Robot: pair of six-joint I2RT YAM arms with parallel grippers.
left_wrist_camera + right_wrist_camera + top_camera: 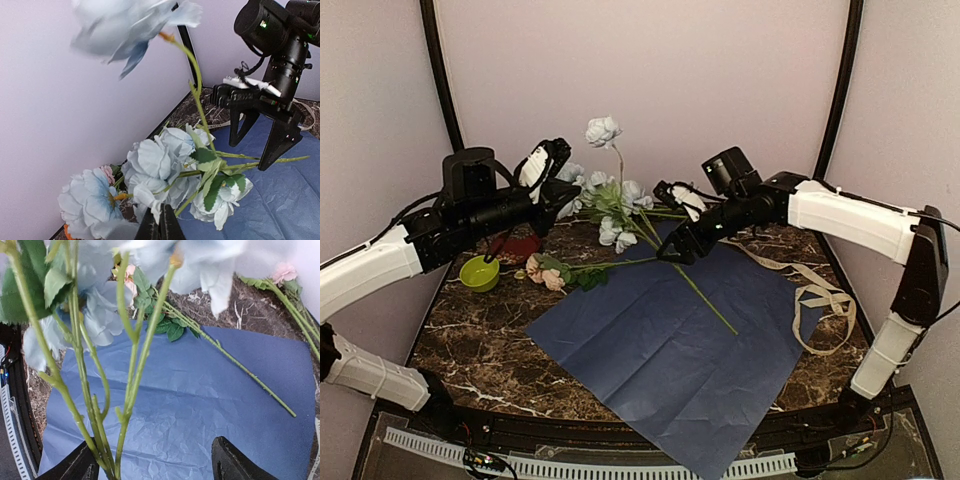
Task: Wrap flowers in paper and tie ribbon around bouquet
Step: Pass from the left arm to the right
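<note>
- Pinching the flowers (pixel 610 200) near their blooms, your left gripper (pixel 160 225) has its fingers pressed together. What exactly sits between them is hidden among the petals. Since the bunch hangs clear of the worktop, I judge this grip carries it.
- Your right gripper (pixel 155 457) is spread wide around the green stems, which pass close to one finger without being squeezed. It looks placed to catch or steady the stem end rather than to hold it.
- One white bloom stands up above the rest, so the bunch is loose, not gathered.
- A single pink flower (pixel 548 270) lies apart on the worktop's left half, its long stem running across the paper (pixel 670 370).
- You have the paper flat, dark face up and turned like a diamond, with one corner over the near edge. It sits under the raised stems, ready to receive them.
- Your ribbon (pixel 817 295) lies in loose loops by the right edge, not in use yet.
- A green bowl (pixel 479 272) and something red (pixel 517 246) sit near the far left corner.
- The worktop (pixel 470 340) is dark brown marble-patterned, and plain pale walls (pixel 650 70) with black poles close it in.
</note>
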